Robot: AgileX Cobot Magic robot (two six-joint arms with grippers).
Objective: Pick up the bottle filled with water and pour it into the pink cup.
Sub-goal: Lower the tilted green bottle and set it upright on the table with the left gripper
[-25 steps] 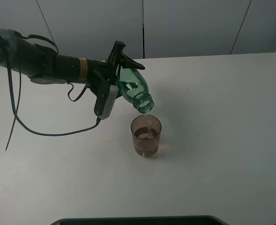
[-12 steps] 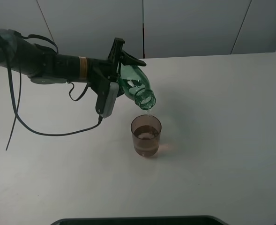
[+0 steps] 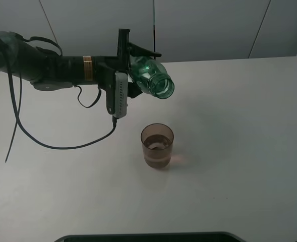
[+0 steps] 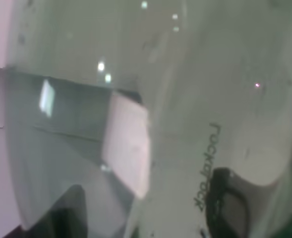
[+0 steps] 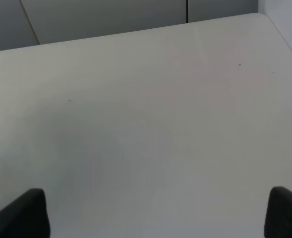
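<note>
The green-tinted bottle (image 3: 153,80) is held roughly level above the table, its open mouth pointing right and toward the camera, up and slightly right of the pink cup (image 3: 157,146). No water runs from it. My left gripper (image 3: 132,68) is shut on the bottle's body, and the arm reaches in from the left. The cup stands upright on the white table with liquid in its lower part. In the left wrist view the bottle (image 4: 185,99) fills the picture. My right gripper (image 5: 150,213) is open and empty over bare table; it does not show in the exterior view.
A black cable (image 3: 62,146) hangs from the left arm and loops over the table on the left. A dark edge (image 3: 148,237) runs along the near border of the table. Grey wall panels stand behind the table.
The bottle has tipped back from its downward pouring tilt to about level and risen away from the cup. The stream of water has stopped. The cup has not moved.
</note>
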